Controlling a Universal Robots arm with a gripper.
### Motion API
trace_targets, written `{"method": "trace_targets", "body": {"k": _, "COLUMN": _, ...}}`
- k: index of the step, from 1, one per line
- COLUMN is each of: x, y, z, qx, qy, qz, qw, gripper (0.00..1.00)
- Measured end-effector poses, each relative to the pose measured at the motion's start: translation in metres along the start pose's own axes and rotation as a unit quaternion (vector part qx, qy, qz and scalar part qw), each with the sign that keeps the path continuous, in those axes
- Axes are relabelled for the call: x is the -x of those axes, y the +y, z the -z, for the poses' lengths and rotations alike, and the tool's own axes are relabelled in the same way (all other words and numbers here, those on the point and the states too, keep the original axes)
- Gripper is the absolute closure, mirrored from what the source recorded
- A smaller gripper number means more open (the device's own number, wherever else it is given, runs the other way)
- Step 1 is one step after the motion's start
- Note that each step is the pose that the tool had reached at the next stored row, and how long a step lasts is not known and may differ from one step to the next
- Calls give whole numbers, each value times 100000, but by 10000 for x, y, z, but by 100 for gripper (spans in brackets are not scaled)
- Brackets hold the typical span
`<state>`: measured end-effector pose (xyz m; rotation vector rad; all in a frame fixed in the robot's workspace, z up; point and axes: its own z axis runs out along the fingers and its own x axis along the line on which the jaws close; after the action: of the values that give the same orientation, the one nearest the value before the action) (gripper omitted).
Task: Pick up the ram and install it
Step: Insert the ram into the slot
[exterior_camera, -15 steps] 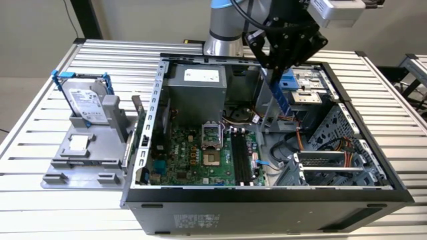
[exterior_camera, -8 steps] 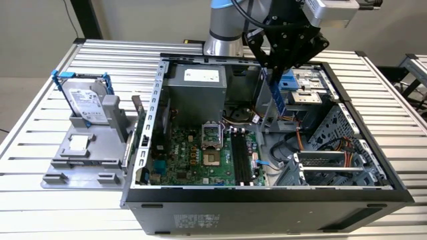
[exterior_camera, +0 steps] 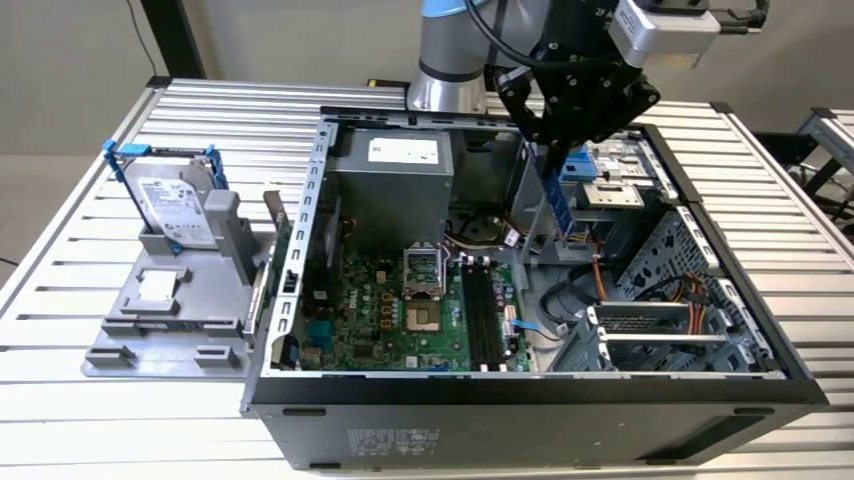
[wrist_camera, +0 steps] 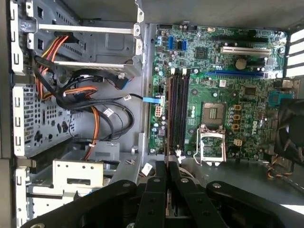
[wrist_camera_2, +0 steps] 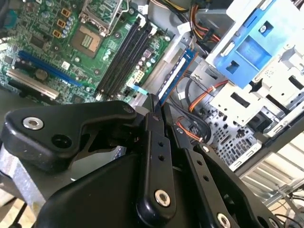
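Black gripper [wrist_camera_2: 159, 107] linkages crowd the foreground of the second wrist view, with the two fingers pressed together on one end of the ram [wrist_camera_2: 176, 76]. Its dark bluish board runs straight out from the fingertips, long axis in line with them. The free end aims down into the open case, near orange cables [wrist_camera_2: 205, 93] and a blue drive caddy [wrist_camera_2: 251, 47]. The long black slots [wrist_camera_2: 124, 57] on the motherboard [wrist_camera_2: 116, 35] lie apart from it and look empty.

In the first wrist view the gripper [wrist_camera: 167, 167] shows the same tight pinch. The slots [wrist_camera: 176, 114] lie beyond the fingertips, running lengthwise away from them.

In the exterior view the gripper [exterior_camera: 545, 140] hangs over the far part of the computer case [exterior_camera: 534, 405]. The ram [exterior_camera: 561, 205] hangs nearly upright beneath it, clear of the slots [exterior_camera: 483, 320] and toward the exterior view's right of them. A grey hard drive [exterior_camera: 174, 200] in its blue bracket stands outside the case.

I judge the stick to be light, thin and stiff, yet fragile. It is best held by a short end or the long edges, away from the contact edge, and it would likely tolerate little twisting or bending.
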<state>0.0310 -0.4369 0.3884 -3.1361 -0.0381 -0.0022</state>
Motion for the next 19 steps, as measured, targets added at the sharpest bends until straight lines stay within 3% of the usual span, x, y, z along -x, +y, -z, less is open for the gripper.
{"method": "trace_targets", "body": {"k": 5, "x": -26, "y": 30, "z": -80, "qx": 1, "qy": -23, "qz": -231, "qw": 100000, "gripper": 100}}
{"method": "trace_targets", "body": {"k": 19, "x": -27, "y": 30, "z": -331, "qx": 1, "qy": -21, "qz": -478, "qw": 99999, "gripper": 100}}
